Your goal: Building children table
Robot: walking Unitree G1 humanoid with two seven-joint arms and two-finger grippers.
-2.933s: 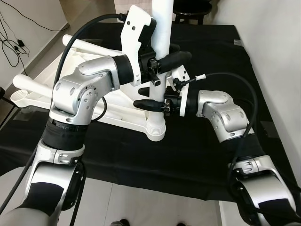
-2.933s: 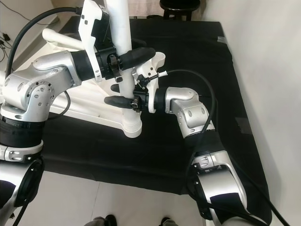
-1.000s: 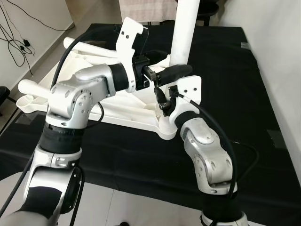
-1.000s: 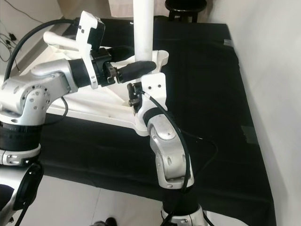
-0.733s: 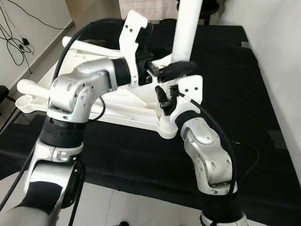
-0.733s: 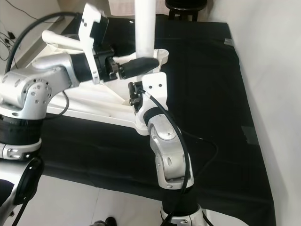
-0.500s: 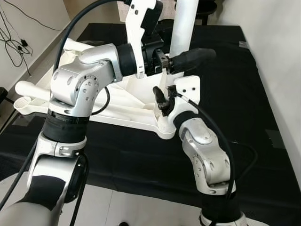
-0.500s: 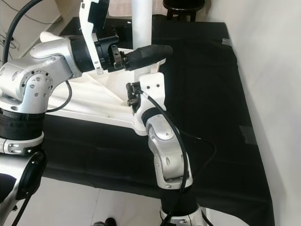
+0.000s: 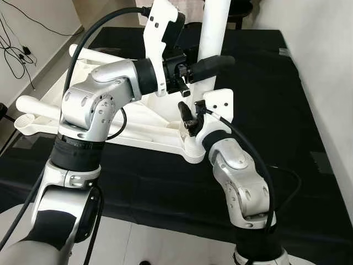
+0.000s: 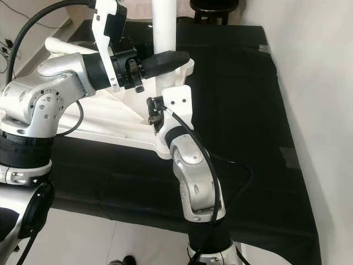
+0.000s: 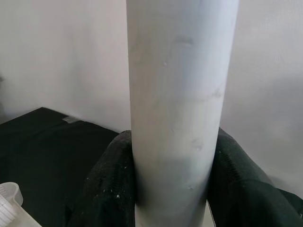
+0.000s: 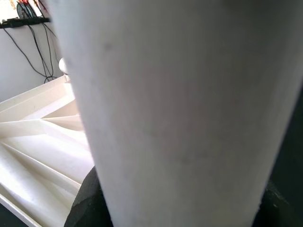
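**Seating the leg squarely in the corner socket**

The white tabletop (image 9: pixel 110 118) lies upside down on the black cloth (image 9: pixel 265 83), its ribbed underside up, with other legs (image 9: pixel 38 105) lying loose across it, not yet fitted. The table leg (image 9: pixel 214 33) stands upright over the near right corner socket (image 9: pixel 190 150).

The left gripper (image 9: pixel 207 63) reaches in from the left and pinches the leg high up; in its wrist view a black finger (image 11: pixel 106 182) presses each side of the tube. The right gripper (image 10: pixel 157 118) rises from the near side and clamps the leg low, just above the socket; its wrist view has the tube close up between dark pads (image 12: pixel 87 198).

The step in hand looks like pressing or twisting the leg home. To do it well, keep the tube plumb: the upper grip should steer, not lever, since a sideways push up there would cock the foot in the socket. Push straight down along the leg's axis. The tabletop rests loose on cloth and may slide, so force should stay vertical.
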